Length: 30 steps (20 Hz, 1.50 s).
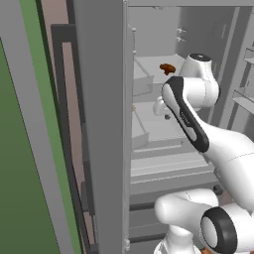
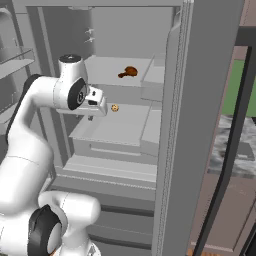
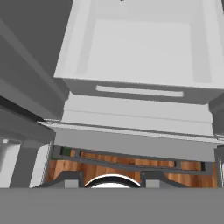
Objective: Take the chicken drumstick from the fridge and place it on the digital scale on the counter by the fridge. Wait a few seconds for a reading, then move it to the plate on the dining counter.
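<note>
The fridge (image 2: 131, 30) stands open in front of me. On its upper shelf lies the chicken drumstick (image 2: 129, 72), reddish-brown (image 1: 167, 68), near the back. My gripper (image 2: 90, 118) hangs below and in front of that shelf, pointing down over the middle shelf (image 1: 167, 117). In the hand view its two dark fingertips (image 3: 112, 178) stand apart, open, with nothing between them, above whitish drawers (image 3: 140, 48). The digital scale, the plate and the dining counter are out of view.
A small round tan item (image 2: 115, 108) lies on the middle shelf just right of my hand. Wide grey door panels flank the opening (image 1: 101, 124) (image 2: 200, 125). Door racks (image 1: 245, 94) stick out at the side. A marbled surface (image 2: 235, 157) shows past the right panel.
</note>
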Motion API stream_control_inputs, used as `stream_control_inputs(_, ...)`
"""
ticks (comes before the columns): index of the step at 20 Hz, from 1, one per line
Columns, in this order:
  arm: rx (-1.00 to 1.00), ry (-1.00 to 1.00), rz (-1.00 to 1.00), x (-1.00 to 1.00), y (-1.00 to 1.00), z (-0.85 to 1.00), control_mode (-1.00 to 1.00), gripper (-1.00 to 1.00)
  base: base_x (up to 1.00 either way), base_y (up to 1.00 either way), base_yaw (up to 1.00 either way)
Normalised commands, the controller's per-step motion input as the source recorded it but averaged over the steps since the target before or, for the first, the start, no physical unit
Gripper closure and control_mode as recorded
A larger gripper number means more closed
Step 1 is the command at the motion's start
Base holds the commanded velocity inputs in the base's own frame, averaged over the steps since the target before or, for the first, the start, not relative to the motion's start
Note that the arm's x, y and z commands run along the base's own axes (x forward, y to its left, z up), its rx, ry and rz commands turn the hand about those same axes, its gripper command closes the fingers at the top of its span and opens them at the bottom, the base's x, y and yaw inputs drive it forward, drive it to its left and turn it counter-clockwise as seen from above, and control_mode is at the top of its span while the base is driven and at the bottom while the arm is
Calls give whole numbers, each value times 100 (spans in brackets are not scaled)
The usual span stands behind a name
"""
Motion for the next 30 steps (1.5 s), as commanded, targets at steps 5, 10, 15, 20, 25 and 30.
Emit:
stream_control_inputs(5,1,0,1,-15,-3,-8,-100,-100,0,0,0)
stream_control_inputs(10,3,-8,16,-27,-12,6,-100,-100,0,0,0)
stream_control_inputs(15,-6,-17,10,-19,0,58,-100,-100,0,0,0)
stream_control_inputs(20,-16,-13,0,11,7,58,-100,-100,0,0,0)
stream_control_inputs(25,-7,-11,-11,50,27,26,-100,-100,0,0,0)
stream_control_inputs(30,13,-13,-26,52,3,1,-100,-100,0,0,0)
